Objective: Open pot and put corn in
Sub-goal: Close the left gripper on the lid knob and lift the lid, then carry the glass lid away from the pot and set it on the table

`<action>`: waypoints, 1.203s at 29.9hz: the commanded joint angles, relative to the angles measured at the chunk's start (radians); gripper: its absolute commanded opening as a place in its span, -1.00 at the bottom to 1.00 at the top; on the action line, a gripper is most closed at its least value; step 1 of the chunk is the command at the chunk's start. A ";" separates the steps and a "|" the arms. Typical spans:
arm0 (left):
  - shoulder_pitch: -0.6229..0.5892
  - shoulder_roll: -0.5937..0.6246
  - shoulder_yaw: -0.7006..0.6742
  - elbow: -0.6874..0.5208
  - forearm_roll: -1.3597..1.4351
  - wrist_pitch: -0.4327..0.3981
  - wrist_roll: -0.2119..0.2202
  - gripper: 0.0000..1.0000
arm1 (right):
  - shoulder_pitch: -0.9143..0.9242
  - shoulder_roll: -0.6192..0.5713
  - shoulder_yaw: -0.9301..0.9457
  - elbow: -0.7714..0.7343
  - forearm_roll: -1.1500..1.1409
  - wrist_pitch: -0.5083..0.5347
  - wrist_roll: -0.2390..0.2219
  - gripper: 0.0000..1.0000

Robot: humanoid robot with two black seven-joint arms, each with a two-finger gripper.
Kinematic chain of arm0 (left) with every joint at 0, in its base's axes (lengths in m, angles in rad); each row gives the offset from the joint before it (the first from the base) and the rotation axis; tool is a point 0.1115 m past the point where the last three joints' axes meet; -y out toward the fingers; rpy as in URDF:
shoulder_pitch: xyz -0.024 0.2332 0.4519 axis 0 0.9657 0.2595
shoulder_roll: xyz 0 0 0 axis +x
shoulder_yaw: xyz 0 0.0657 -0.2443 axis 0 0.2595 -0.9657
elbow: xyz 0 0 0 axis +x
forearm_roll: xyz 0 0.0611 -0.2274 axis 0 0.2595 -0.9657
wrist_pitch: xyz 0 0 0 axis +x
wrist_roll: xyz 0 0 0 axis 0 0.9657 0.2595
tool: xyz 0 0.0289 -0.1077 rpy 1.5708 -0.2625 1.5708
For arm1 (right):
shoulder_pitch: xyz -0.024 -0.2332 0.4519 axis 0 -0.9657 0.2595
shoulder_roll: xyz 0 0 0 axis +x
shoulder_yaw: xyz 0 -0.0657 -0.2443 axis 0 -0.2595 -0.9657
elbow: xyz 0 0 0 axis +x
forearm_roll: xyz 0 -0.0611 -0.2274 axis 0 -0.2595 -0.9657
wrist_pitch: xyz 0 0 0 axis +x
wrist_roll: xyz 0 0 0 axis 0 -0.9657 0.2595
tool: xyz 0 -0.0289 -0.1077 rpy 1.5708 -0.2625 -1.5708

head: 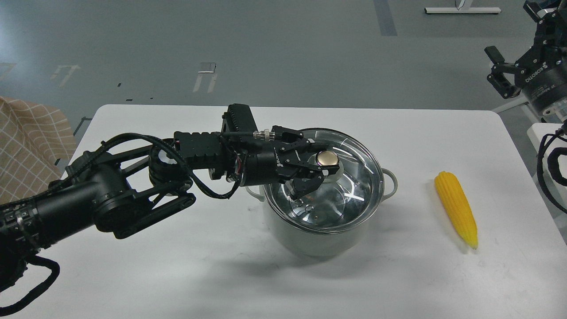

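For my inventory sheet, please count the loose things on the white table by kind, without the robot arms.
Round pale grey-green pot: 1
Round glass lid with gold knob, sitting on the pot: 1
Bright yellow tapered corn cob, lying right of the pot: 1
Total: 3

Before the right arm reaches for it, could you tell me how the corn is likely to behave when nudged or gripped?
The corn lies on its side on the table; round and tapered, it would probably roll in a curve. Its kernel rows should give the gripper some purchase. It looks stiff.
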 commanded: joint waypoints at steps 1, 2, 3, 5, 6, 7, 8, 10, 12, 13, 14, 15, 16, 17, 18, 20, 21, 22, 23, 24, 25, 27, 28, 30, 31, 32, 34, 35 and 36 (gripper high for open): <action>-0.019 0.057 -0.009 -0.037 0.000 -0.003 -0.014 -0.35 | 0.000 0.000 0.001 0.000 0.000 -0.001 0.000 1.00; -0.037 0.089 -0.011 -0.045 0.000 -0.001 -0.019 -0.35 | 0.000 0.000 0.001 0.000 0.000 -0.001 0.000 1.00; -0.053 0.123 -0.011 -0.053 0.000 0.002 -0.022 -0.35 | 0.000 0.000 0.001 0.000 0.000 0.001 0.000 1.00; -0.057 0.169 -0.012 -0.062 0.000 0.003 -0.028 -0.35 | -0.001 0.000 0.001 0.000 0.000 0.001 0.000 1.00; -0.057 0.195 -0.015 -0.065 0.000 0.005 -0.033 -0.35 | -0.001 0.000 0.001 0.000 0.000 0.001 0.000 1.00; -0.059 0.252 -0.020 -0.066 0.000 0.017 -0.046 -0.35 | -0.001 0.000 0.001 0.000 0.000 0.001 0.000 1.00; -0.057 0.304 -0.021 -0.066 0.000 0.038 -0.063 -0.35 | -0.001 0.000 0.001 0.000 0.000 0.001 0.000 1.00; -0.047 0.390 -0.020 -0.066 0.000 0.078 -0.088 -0.35 | -0.001 0.000 0.001 0.000 0.000 0.001 0.000 1.00; -0.037 0.471 -0.008 -0.066 0.000 0.113 -0.105 -0.35 | -0.001 0.000 0.001 0.000 0.000 0.001 0.000 1.00; -0.033 0.494 -0.005 -0.065 0.000 0.126 -0.108 -0.35 | -0.001 0.000 0.001 0.000 0.000 0.001 0.000 1.00; -0.007 0.534 -0.003 -0.065 -0.002 0.150 -0.114 -0.35 | -0.001 0.000 0.001 0.000 0.000 0.001 0.000 1.00; 0.008 0.551 -0.003 -0.065 -0.006 0.163 -0.116 -0.35 | -0.003 0.000 0.001 0.000 0.000 0.001 0.000 1.00; 0.040 0.579 -0.004 -0.066 -0.010 0.192 -0.118 -0.35 | -0.003 0.002 0.001 0.000 0.000 0.001 0.000 1.00; 0.065 0.603 -0.005 -0.065 -0.014 0.221 -0.118 -0.35 | -0.003 0.002 -0.001 0.000 0.000 0.001 0.000 1.00; 0.074 0.613 -0.003 -0.065 -0.016 0.233 -0.118 -0.34 | -0.005 0.002 -0.001 0.001 0.000 -0.001 0.000 1.00; 0.110 0.630 -0.003 -0.062 -0.029 0.259 -0.118 -0.34 | -0.006 0.002 0.001 0.000 0.000 0.001 0.000 1.00; 0.125 0.631 -0.003 -0.060 -0.036 0.265 -0.118 -0.34 | -0.006 0.002 0.001 0.000 0.000 0.001 0.000 1.00; 0.159 0.633 -0.006 -0.057 -0.054 0.275 -0.118 -0.34 | -0.008 0.002 -0.001 0.001 0.000 0.001 0.000 1.00; 0.188 0.631 -0.011 -0.053 -0.075 0.281 -0.118 -0.34 | -0.009 0.002 -0.001 0.001 0.000 0.001 0.000 1.00; 0.202 0.631 -0.012 -0.051 -0.088 0.284 -0.118 -0.34 | -0.009 0.002 0.001 0.001 0.000 0.001 0.000 1.00; 0.212 0.630 -0.012 -0.048 -0.101 0.284 -0.118 -0.34 | -0.009 0.000 0.001 0.001 0.000 0.001 0.000 1.00; 0.239 0.625 -0.012 -0.022 -0.132 0.290 -0.118 -0.34 | -0.011 0.000 0.001 0.001 0.000 0.001 0.000 1.00; 0.252 0.622 -0.014 -0.010 -0.146 0.299 -0.118 -0.34 | -0.014 0.000 0.001 0.001 0.000 0.001 0.000 1.00; 0.268 0.620 -0.014 0.010 -0.166 0.318 -0.118 -0.33 | -0.018 0.000 0.001 0.006 0.000 0.001 0.000 1.00; 0.278 0.620 -0.012 0.035 -0.172 0.333 -0.118 -0.33 | -0.021 0.000 0.001 0.012 0.000 0.001 0.000 1.00; 0.279 0.620 -0.012 0.035 -0.172 0.333 -0.118 -0.33 | -0.021 0.000 0.001 0.012 0.000 0.001 0.000 1.00; 0.309 0.620 -0.009 0.084 -0.180 0.382 -0.118 -0.33 | -0.031 -0.003 0.001 0.018 -0.002 -0.001 0.000 1.00; 0.315 0.620 -0.008 0.093 -0.180 0.396 -0.118 -0.33 | -0.032 -0.005 0.001 0.020 -0.002 -0.001 0.000 1.00; 0.328 0.619 -0.006 0.110 -0.181 0.420 -0.118 -0.33 | -0.032 -0.008 0.001 0.020 -0.002 -0.001 0.000 1.00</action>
